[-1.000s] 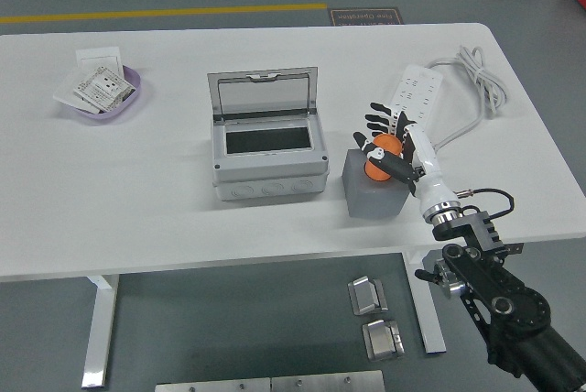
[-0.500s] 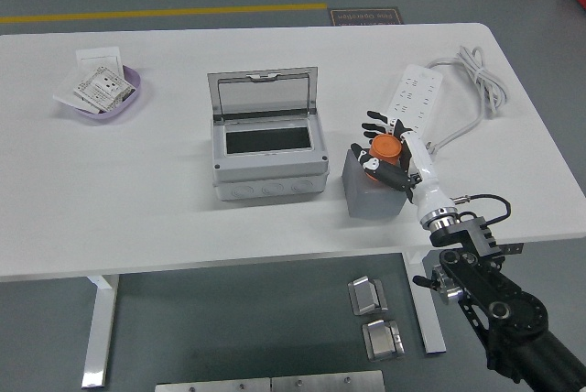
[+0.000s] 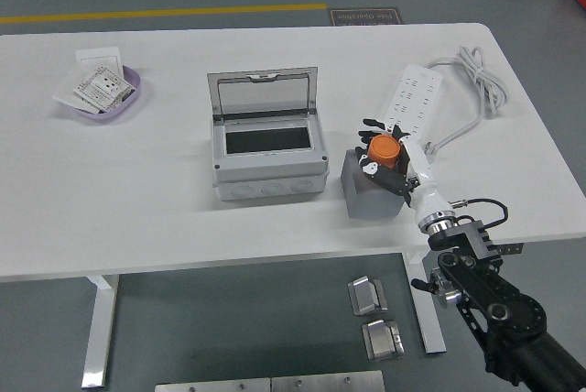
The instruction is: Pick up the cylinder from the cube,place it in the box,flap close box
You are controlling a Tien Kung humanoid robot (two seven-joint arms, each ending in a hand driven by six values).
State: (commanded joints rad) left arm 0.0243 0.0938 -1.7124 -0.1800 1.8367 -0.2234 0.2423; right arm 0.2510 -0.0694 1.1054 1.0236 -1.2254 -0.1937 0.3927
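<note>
Cylinder is the orange one, and we've got our right hand around it, fingers still closing on its sides, right over the top of the grey cube. Can't tell if it's clear of the cube. It's standing upright, long axis vertical. The open box sits off to the hand's left on the worktop, lid up, so we reckon it's a sideways carry once it's gripped. Left arm isn't showing
</note>
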